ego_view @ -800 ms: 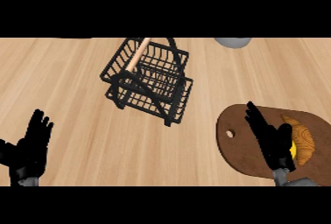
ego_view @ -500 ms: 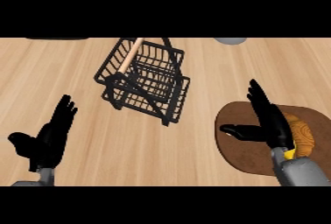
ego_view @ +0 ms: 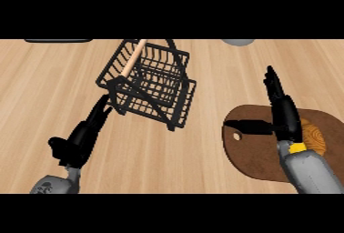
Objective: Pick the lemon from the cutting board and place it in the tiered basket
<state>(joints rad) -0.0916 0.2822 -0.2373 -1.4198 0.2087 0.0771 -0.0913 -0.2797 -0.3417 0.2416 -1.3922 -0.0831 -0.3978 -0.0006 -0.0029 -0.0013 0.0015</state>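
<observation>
Nearest, at the lower right, the round dark-brown cutting board lies flat on the wooden counter, its right side cut off by the edge of the view and part of its top covered by the right forearm. An orange-brown object shows on the board just right of the wrist, and a small yellow patch at the wrist itself; the yellow patch appears to be the lemon, but the arm hides so much of it that its shape cannot be made out, and whether the hand touches it cannot be told. The right hand is above the board with its fingers straight and together, pointing away from the robot, and its thumb stuck out to the left over the board; it holds nothing. At the lower left the left hand hangs over bare counter, fingers straight and pointing up and to the right towards the basket, thumb spread to the side, nothing in it; its fingertips look near the basket's lower corner, though contact cannot be judged. Farther off, at the upper middle, stands the black wire tiered basket, with a pale wooden handle running along its top; both tiers show only wire and counter through them. At the far edge a grey round object and a dark flat shape are cut off and cannot be identified.
</observation>
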